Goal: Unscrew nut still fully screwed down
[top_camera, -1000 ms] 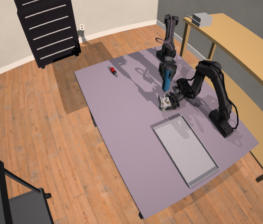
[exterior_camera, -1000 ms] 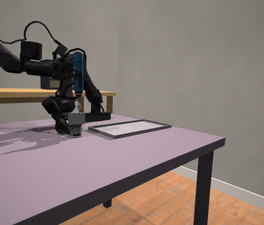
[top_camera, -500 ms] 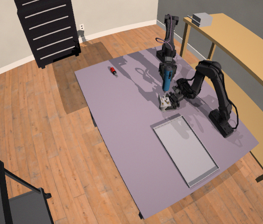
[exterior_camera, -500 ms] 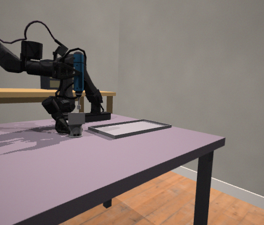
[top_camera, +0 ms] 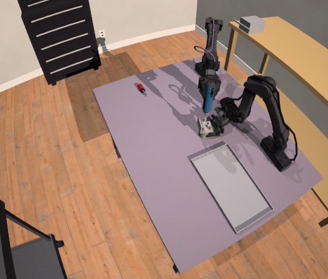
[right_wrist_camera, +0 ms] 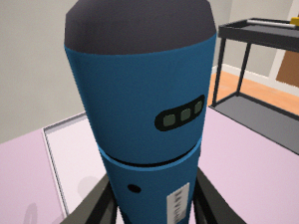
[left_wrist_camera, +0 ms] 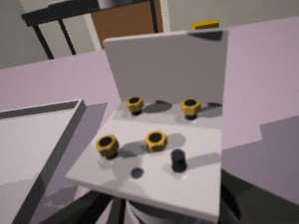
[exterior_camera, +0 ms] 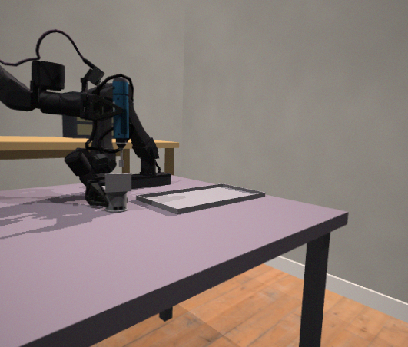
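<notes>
The joint module [top_camera: 206,134] [exterior_camera: 117,201] stands upright on the table with the white bracket [exterior_camera: 118,182] [left_wrist_camera: 169,69] on top. Four golden nuts show in the left wrist view. The near middle nut [left_wrist_camera: 155,140] sits lowest, on the plate. The far left nut [left_wrist_camera: 135,105], far right nut [left_wrist_camera: 190,108] and near left nut [left_wrist_camera: 107,144] sit higher, with dark stud below. One stud [left_wrist_camera: 178,160] is bare. My left gripper [top_camera: 211,133] is shut on the module below the bracket. My right gripper [exterior_camera: 119,110] [right_wrist_camera: 153,173] is shut on the blue nut driver [top_camera: 208,100] [right_wrist_camera: 145,99], upright, its socket [exterior_camera: 121,163] above the bracket.
A shallow grey tray [top_camera: 231,188] [exterior_camera: 203,197] [left_wrist_camera: 30,143] lies beside the module, toward one end of the table. A red-handled tool [top_camera: 141,88] lies near the far edge of the table. The left arm reaches in low beside the module, close under the driver.
</notes>
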